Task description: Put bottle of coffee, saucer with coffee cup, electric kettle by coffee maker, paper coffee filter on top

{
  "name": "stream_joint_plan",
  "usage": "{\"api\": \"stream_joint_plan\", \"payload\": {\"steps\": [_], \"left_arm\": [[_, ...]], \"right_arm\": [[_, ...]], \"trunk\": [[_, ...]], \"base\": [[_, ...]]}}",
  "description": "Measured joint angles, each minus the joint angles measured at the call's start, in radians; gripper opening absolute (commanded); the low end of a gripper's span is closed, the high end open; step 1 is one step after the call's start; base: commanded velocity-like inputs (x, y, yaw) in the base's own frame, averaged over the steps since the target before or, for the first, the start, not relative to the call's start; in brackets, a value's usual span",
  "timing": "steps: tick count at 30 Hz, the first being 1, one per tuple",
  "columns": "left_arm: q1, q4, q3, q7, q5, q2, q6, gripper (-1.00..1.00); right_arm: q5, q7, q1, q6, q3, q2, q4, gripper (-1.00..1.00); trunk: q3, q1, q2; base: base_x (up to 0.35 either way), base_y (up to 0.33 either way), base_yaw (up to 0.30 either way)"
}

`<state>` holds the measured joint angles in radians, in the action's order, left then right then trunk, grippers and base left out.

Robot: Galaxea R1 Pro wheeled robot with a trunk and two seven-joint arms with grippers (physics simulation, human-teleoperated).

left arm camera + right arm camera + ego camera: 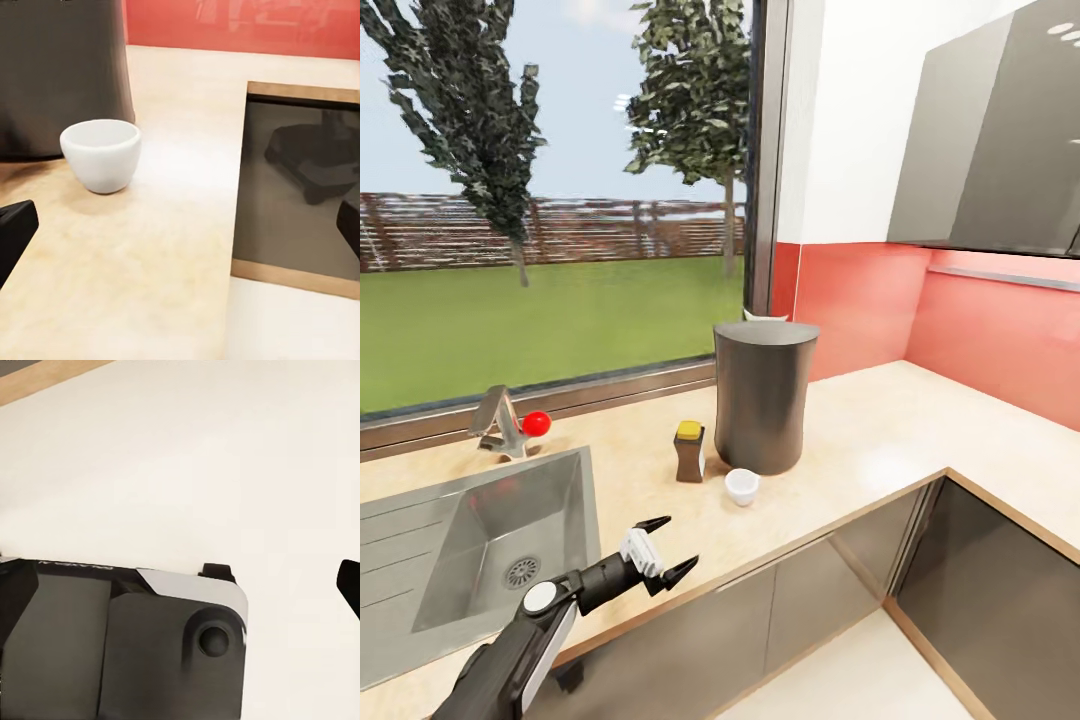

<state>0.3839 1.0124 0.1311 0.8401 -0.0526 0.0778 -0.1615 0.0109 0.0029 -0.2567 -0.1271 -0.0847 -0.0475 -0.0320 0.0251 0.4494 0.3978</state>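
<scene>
The dark cylindrical coffee maker [763,400] stands on the beige countertop [860,440] by the window; a small white edge peeks over its top rim. A brown bottle of coffee [690,452] with a yellow cap stands just left of it. The white coffee cup [741,486] sits on the bare counter in front of the coffee maker. My left gripper [678,543] is open and empty, hovering over the counter's front edge, short of the cup. The left wrist view has the cup [100,154] ahead beside the coffee maker [60,67]. My right gripper [180,585] hangs open over the pale floor.
A steel sink [420,520] with a faucet [500,420] and a red knob [537,423] lies left of my left arm. The counter turns a corner at the right under grey wall cabinets [1000,130]. Dark base cabinets [800,600] run below. My own base [112,652] is under the right gripper.
</scene>
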Motion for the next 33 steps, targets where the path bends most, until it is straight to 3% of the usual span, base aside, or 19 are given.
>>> {"api": "stream_joint_plan", "payload": {"steps": [10,33], "left_arm": [[0.000,0.001,0.005,0.000,0.000,-0.002,0.000,1.00],[-0.009,0.002,0.007,0.000,-0.002,-0.004,-0.003,1.00]], "right_arm": [[0.000,-0.002,0.000,0.000,0.002,0.000,0.000,1.00],[0.000,-0.004,0.000,0.000,0.002,0.000,0.000,1.00]], "trunk": [[-0.001,0.000,0.000],[0.001,0.000,0.000]], "base": [[-0.003,-0.090,0.036],[-0.225,-0.215,0.264]]}}
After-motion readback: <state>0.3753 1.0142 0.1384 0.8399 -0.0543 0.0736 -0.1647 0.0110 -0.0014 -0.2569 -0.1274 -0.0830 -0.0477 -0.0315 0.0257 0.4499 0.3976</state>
